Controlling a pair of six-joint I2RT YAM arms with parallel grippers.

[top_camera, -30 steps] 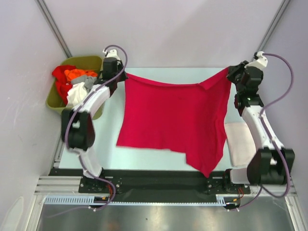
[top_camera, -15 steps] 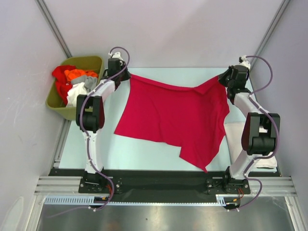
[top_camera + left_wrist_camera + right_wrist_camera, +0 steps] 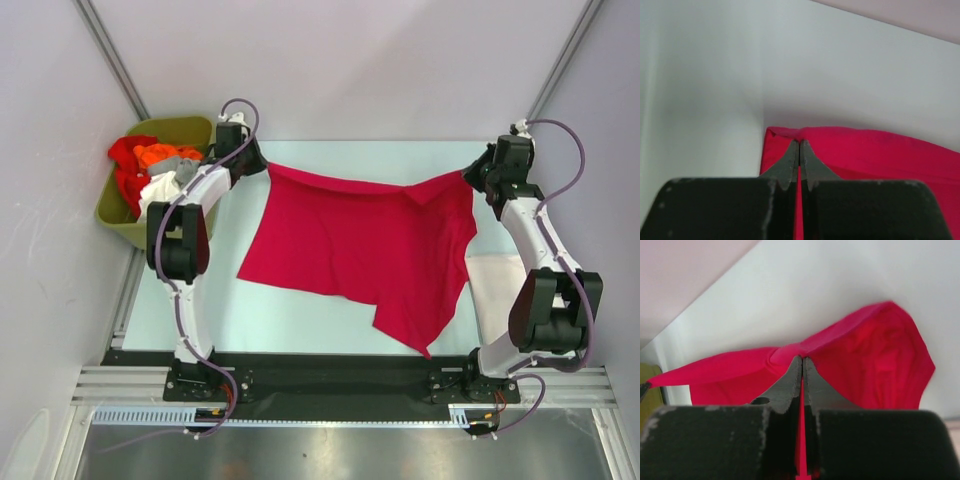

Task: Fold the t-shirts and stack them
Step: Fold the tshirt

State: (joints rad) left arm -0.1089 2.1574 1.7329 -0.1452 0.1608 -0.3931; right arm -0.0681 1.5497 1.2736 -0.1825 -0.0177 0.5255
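Seen from above, the off-white t-shirt (image 3: pixel 490 290) at the right edge of the desk (image 3: pixel 330 155) lies partly under the crimson t-shirt (image 3: pixel 360 240) and the right arm (image 3: pixel 535 235). The left arm (image 3: pixel 200 190) covers part of the olive bin (image 3: pixel 180 127), whose heaped t-shirts (image 3: pixel 150 170) bury one another. In the wrist views, the dark bodies of the left hand (image 3: pixel 799 145) and right hand (image 3: pixel 802 361) block the lower cloth.

You have nothing to read in these views: no legible lettering, label, brand, number or sign shows anywhere, not even on the crimson-red cloth t-shirt (image 3: pixel 360 250).
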